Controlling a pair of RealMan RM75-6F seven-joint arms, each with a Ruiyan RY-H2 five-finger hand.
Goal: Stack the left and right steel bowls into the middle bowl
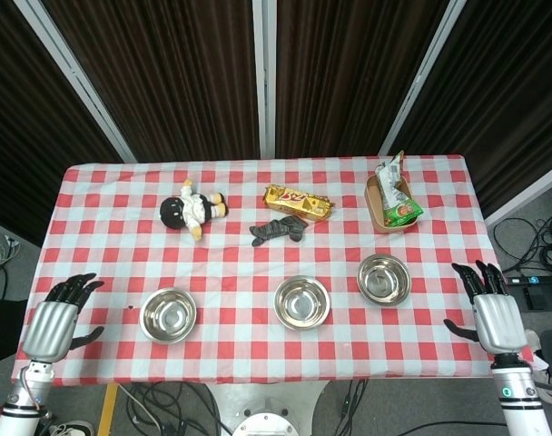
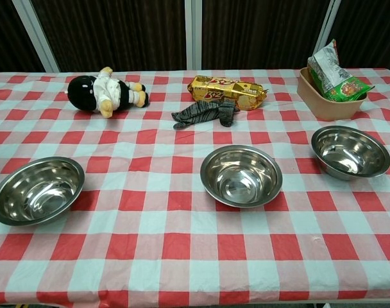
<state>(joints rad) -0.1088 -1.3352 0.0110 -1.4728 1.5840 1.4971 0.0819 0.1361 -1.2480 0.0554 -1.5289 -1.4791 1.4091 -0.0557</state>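
From the head view, the tabletop wears a red-and-white checked cloth and stands before dark curtains with pale slanted posts; cables lie on the floor at both sides. Three steel bowls sit apart in a row near the front edge: the left bowl, the middle bowl and the right bowl. Behind them lie a plush toy, a biscuit packet, a grey sock and a tan tray of snack bags. The left hand hangs off the left front corner, the right hand off the right front corner; both hold nothing, fingers spread. Bare cloth separates each hand from its nearest bowl.

From the chest view, neither hand shows. The bowls stand upright and apart, with a wide strip of cloth open before them.
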